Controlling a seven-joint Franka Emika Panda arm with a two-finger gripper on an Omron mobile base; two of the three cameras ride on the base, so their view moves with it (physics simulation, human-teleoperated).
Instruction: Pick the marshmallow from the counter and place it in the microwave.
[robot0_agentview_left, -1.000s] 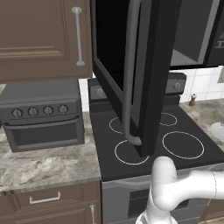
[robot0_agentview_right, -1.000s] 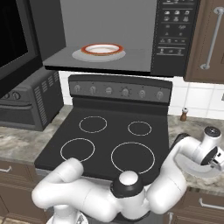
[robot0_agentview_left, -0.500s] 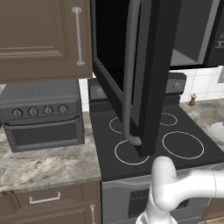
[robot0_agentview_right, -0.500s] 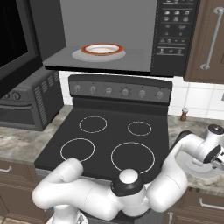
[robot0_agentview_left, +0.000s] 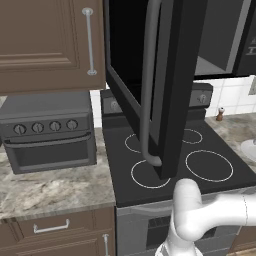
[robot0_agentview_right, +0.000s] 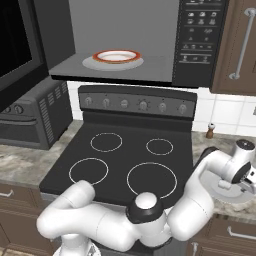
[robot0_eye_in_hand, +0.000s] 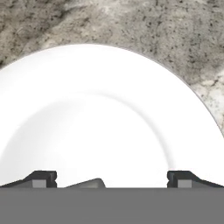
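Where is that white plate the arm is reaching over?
The white plate lies on the stone counter right of the black stovetop, at the right edge of the right base view, directly under the gripper.

1. The counter (robot0_eye_in_hand: 131, 26) is mottled beige-grey stone, with darker flecks.
2. On it lies a plain white plate (robot0_eye_in_hand: 87, 122), unpatterned.
3. The microwave (robot0_agentview_right: 200, 45) is black — its door (robot0_agentview_left: 175, 75) is dark glass with a grey curved bar handle (robot0_agentview_left: 147, 85), and its inner walls are grey.
4. Inside sits a white dish with an orange-red ring (robot0_agentview_right: 116, 56).
5. The stovetop (robot0_agentview_right: 125, 155) is black glass marked with thin white rings.
6. The toaster oven (robot0_agentview_left: 47, 130) is dark grey, with four grey knobs.
7. The cabinets (robot0_agentview_left: 45, 45) are brown wood with silver-grey handles.
8. The wall tiles (robot0_agentview_left: 230, 95) are white.
9. The arm (robot0_agentview_right: 100, 220) is white with dark joints — the finger tips (robot0_eye_in_hand: 41, 178) are dark.
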